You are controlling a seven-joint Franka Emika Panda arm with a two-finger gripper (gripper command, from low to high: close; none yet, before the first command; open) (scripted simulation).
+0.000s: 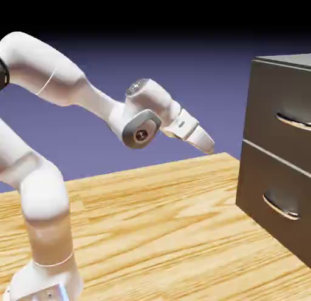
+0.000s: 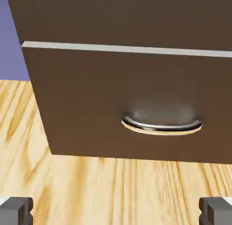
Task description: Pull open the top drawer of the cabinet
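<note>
The top drawer [image 1: 285, 114] sits closed in the cabinet [image 1: 267, 172], well ahead of the pincer [image 1: 208, 145] and about level with it. The pincer is spread wide and empty above the wooden table [image 1: 158, 233], angled down toward the lower drawer's handle [image 2: 161, 124].

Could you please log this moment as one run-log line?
phase: approach | gripper: open, empty, short of cabinet | top drawer: shut, handle untouched | hand view: lower drawer handle
</note>
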